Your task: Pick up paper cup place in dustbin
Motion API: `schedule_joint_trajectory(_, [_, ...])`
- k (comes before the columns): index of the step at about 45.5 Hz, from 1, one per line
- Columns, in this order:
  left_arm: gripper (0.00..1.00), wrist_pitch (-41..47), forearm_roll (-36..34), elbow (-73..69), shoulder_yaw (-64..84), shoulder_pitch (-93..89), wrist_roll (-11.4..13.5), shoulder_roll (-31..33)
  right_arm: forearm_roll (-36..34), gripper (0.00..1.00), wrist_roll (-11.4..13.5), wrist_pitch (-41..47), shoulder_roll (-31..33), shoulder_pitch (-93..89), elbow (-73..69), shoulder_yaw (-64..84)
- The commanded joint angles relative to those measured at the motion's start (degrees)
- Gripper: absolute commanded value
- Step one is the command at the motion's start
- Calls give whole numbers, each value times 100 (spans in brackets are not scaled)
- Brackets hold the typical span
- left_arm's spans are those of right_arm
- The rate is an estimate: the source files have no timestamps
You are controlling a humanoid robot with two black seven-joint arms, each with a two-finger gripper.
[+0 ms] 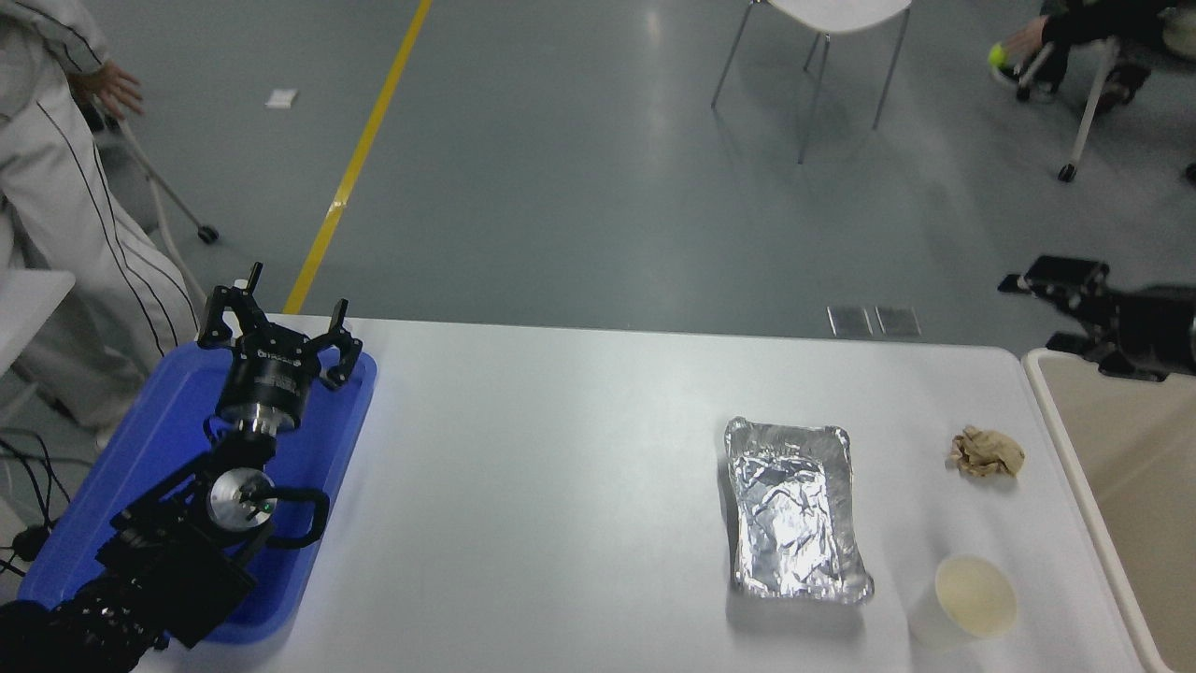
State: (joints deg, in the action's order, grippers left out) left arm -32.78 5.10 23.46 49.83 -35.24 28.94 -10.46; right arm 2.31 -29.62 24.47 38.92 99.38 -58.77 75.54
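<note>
So from the head view, the white tabletop was smooth and a bit glossy, with a soft glare near the middle. Behind it the room had a grey-green floor with a yellow line running diagonally across it, 2 small metal plates set in the floor, a white chair on thin metal legs, and a scrap of white paper lying further back. A person in white clothes stood at the far left, and another person's arm showed at the top right corner.

The paper cup stood upright near the front right of the tabletop, just beside the silver foil tray and close to the dustbin at the right edge. A crumpled brown paper ball sat further back.

The left gripper was parked over the blue tray, fingers spread wide apart, holding nothing. There was a small white label on its body but I couldn't read it. The right gripper hung over the floor beyond the dustbin's far corner, and I couldn't tell how its fingers stood.
</note>
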Motion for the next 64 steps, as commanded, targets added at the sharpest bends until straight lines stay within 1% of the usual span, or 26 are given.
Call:
schedule_joint_trajectory(1, [100,9,0,0,0,0,-3,0,867,100,18,1191,-438,1320,-372,1006])
schedule_joint_trajectory(8, [100,0,0,0,0,0,-3,0,1596,100,18,2026,-588,1935,-521,1024])
schedule_joint_trajectory(15, [100,0,0,0,0,0,-3,0,2361,100,18,2053,-886,2419,-645,1050])
schedule_joint_trajectory(25, [100,9,0,0,0,0,6,-9,3117,100,26,2053,-1133,2947,-794,1208])
schedule_joint_trajectory(36, [100,9,0,0,0,0,-3,0,3206,100,26,2053,-1326,3676,-970,1489])
schedule_joint_trajectory(44, [100,0,0,0,0,0,-3,0,3223,100,44,2053,-1546,3756,-1005,1481])
schedule_joint_trajectory(50, [100,0,0,0,0,0,6,0,3276,100,141,2053,-1537,3676,-1005,1489])
schedule_joint_trajectory(64, [100,0,0,0,0,0,6,0,3232,100,132,2053,-1511,3659,-996,1665])
